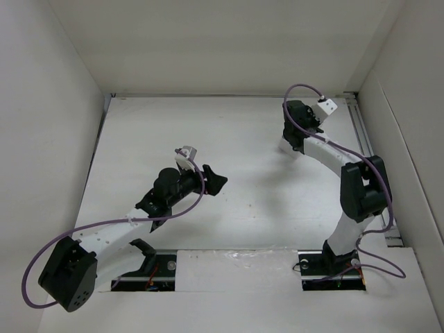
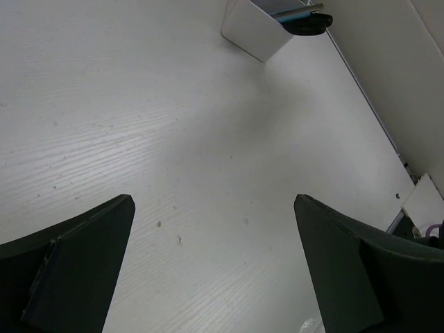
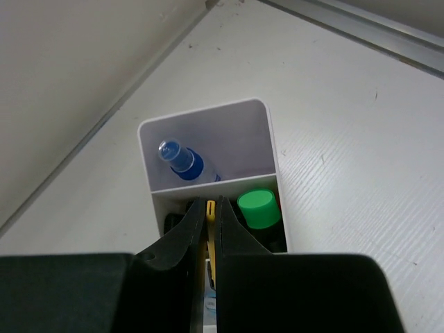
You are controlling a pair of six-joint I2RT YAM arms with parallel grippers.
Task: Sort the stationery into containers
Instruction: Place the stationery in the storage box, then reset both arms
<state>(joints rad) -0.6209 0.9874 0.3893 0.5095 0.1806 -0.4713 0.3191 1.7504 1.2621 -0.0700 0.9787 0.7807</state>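
Seen from above, the white worktop (image 1: 229,139) spreads under two arms, and the right arm (image 1: 347,180) hides the bin (image 3: 208,132) toward the far right. Only the wrist views show this white bin, which is split into three compartments. The left hand (image 2: 214,201) hangs released over bare worktop, well apart from the bin. Its camera catches black scissors (image 2: 309,23) poking over the rim. The right hand (image 3: 210,206) is clenched on a yellow pen (image 3: 210,239) at the middle compartment, beside a green highlighter (image 3: 255,208). A blue-capped bottle (image 3: 182,161) leans in the far compartment. The fingers hide the rest.
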